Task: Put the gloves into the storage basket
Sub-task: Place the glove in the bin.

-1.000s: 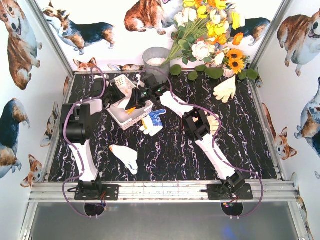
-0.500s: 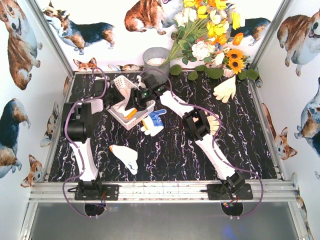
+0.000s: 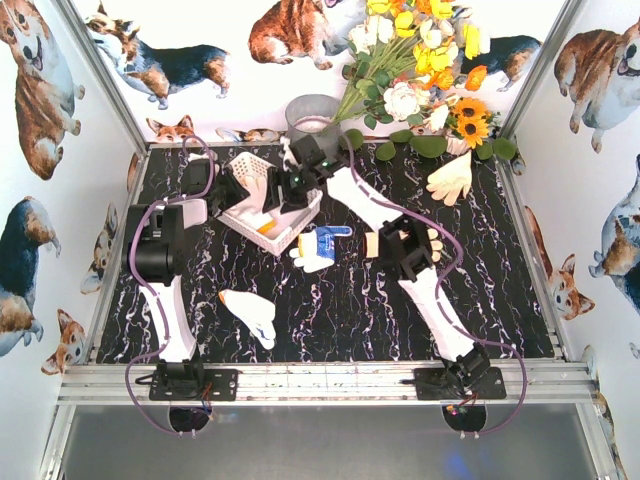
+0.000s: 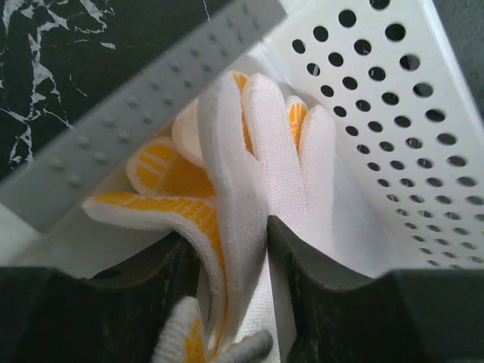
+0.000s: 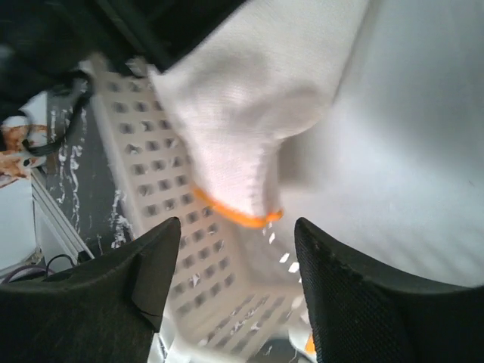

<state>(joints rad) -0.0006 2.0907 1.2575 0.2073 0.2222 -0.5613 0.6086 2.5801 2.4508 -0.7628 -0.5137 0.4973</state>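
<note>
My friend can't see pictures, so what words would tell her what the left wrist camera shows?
A white knit glove with orange-yellow markings is gripped between the two dark fingers of the left gripper, inside the white perforated storage basket. A grey dotted bar crosses the upper left, with the black marbled table behind it.

No readable text — none anywhere.

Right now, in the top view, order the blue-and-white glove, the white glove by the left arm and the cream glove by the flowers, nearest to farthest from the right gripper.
From the right gripper:
1. Blue-and-white glove, mid-table.
2. White glove, near left.
3. Cream glove, far right.
</note>
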